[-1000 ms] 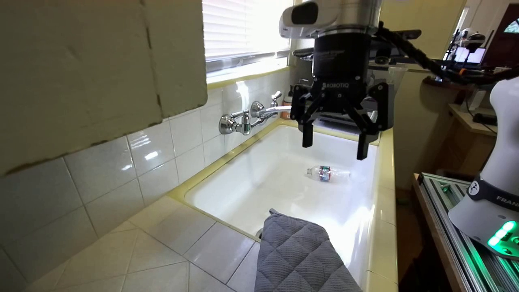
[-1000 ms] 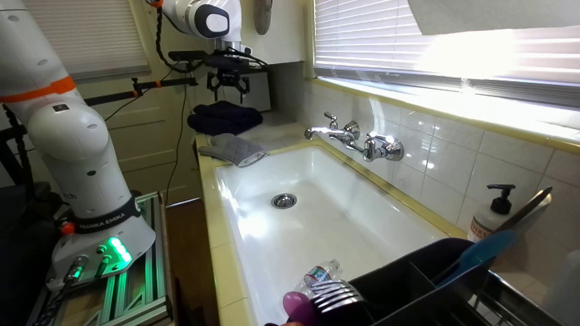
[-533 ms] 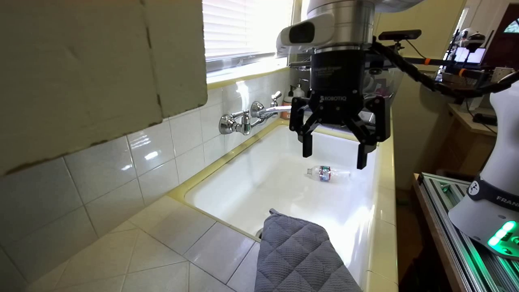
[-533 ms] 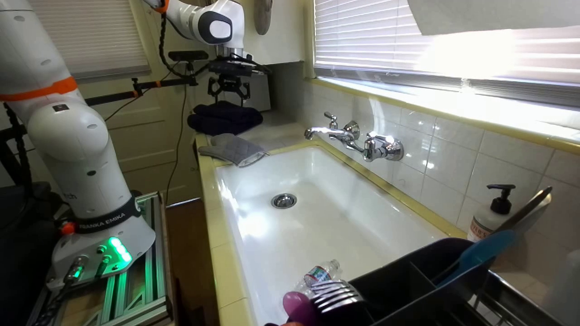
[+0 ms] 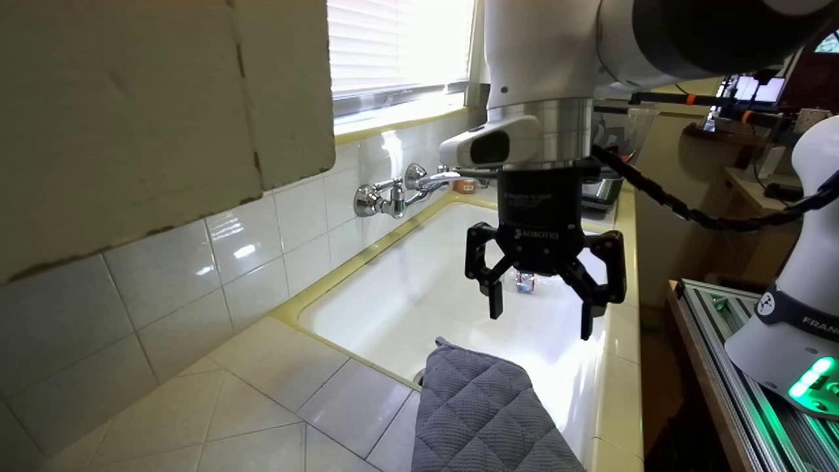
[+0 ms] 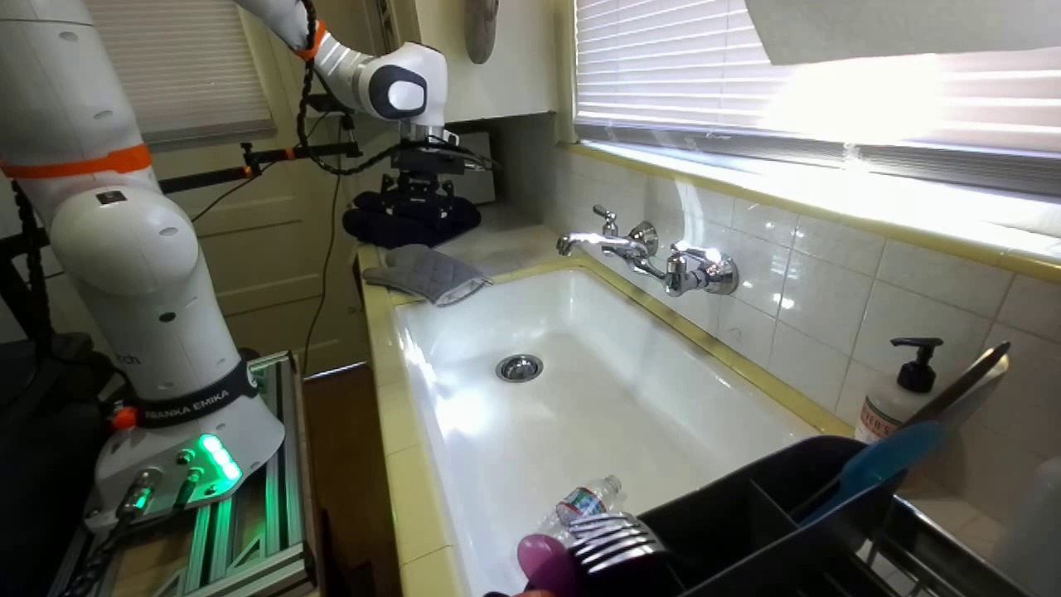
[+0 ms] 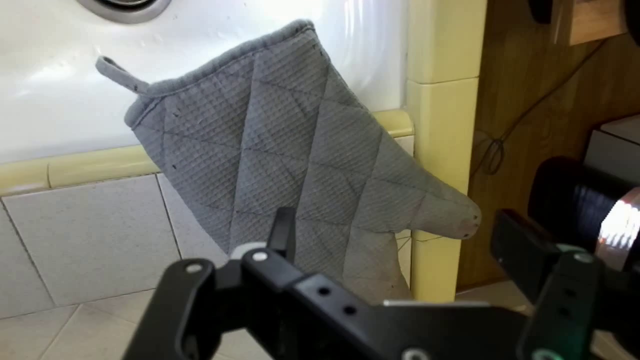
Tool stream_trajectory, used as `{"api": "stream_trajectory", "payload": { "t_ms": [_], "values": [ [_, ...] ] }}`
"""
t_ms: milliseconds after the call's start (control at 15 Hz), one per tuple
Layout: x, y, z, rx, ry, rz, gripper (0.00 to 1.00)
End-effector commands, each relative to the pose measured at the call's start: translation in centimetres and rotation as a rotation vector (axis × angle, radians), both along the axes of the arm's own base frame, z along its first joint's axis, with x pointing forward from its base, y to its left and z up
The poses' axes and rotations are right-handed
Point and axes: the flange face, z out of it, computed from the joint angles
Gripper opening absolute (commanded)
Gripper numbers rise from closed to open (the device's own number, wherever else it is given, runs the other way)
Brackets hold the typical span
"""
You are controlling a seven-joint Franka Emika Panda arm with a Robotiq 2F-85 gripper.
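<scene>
My gripper (image 5: pixel 541 325) is open and empty, pointing down with its two black fingers wide apart. A grey quilted oven mitt (image 5: pixel 488 413) lies on the tiled counter, its cuff hanging over the sink's edge. In the wrist view the mitt (image 7: pixel 280 140) lies below the gripper (image 7: pixel 397 225), one finger over its body and the other beyond its thumb; they look apart. In an exterior view the gripper (image 6: pixel 419 217) shows in front of a dark folded cloth (image 6: pixel 365 225), beyond the mitt (image 6: pixel 435 274). A clear plastic bottle (image 5: pixel 526 282) lies in the white sink (image 5: pixel 406 308).
A chrome faucet (image 6: pixel 597 240) juts from the tiled wall over the sink. A black utensil holder (image 6: pixel 746 531) with forks and a blue utensil stands at the sink's end by a soap bottle (image 6: pixel 891 406). A cabinet (image 5: pixel 164 111) hangs above the counter.
My gripper has moved down, staying open, and now covers part of the bottle in an exterior view. The mitt, bottle and cloth have not moved.
</scene>
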Motion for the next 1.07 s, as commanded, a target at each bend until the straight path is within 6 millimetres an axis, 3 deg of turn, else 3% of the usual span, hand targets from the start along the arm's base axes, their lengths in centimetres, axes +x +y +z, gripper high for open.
{"api": "stream_trajectory", "payload": {
  "t_ms": [0, 400, 1000],
  "values": [
    [-0.7, 0.1, -2.8, 0.006, -0.049, 0.093, 1.0],
    [-1.8, -1.2, -6.8, 0.026, -0.097, 0.187, 1.0],
    [-1.6, -1.1, -7.1, 0.032, -0.1, 0.185, 1.0]
  ]
}}
